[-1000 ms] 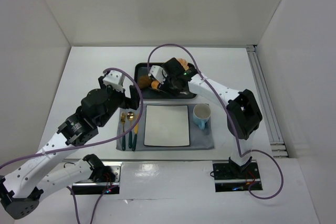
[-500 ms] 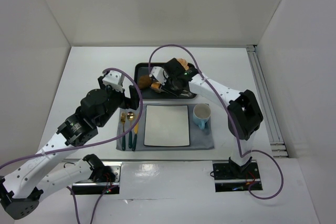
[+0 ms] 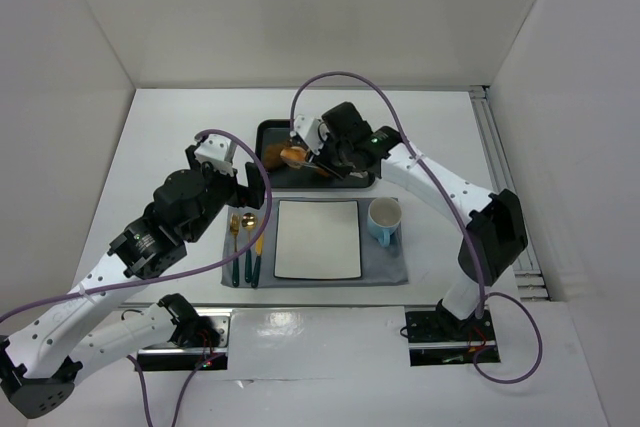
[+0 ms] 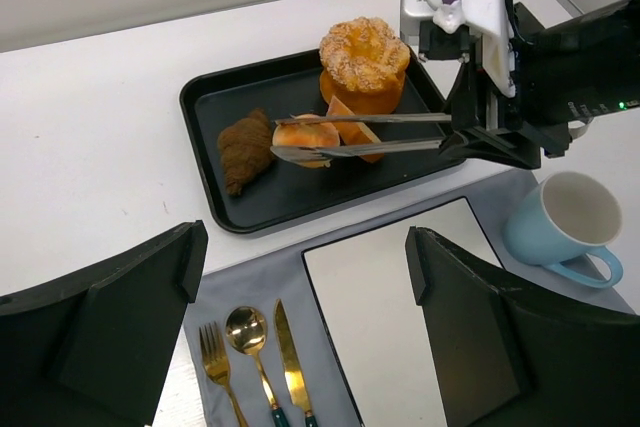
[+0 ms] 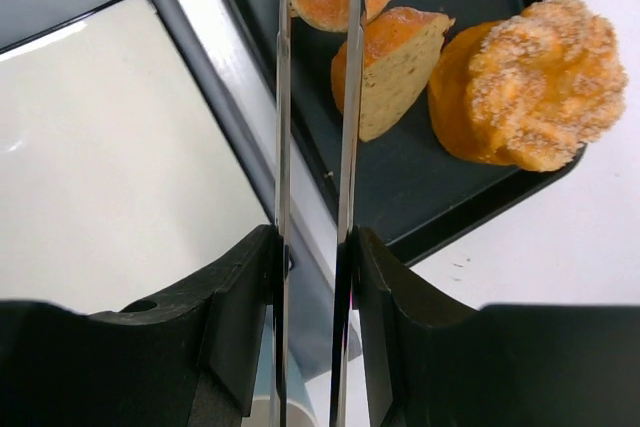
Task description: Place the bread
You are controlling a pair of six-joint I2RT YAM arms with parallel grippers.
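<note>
White table (image 3: 160,137), top view: your right gripper (image 3: 292,157) reaches over the black tray (image 3: 268,130) | left wrist: its long blades pinch the bread (image 4: 305,134) over the tray (dark pastry (image 4: 243,150) just beside); left gripper (image 4: 305,252) spread, empty | right wrist: blades flank the bread, touching both sides.

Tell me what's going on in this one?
The right end effector is closed on metal tongs. The tongs pinch the small round bun over the black tray, next to a cut slice and a sugared pastry. The bun has not yet reached the white plate. The left end effector hangs open above the grey mat, holding nothing.
</note>
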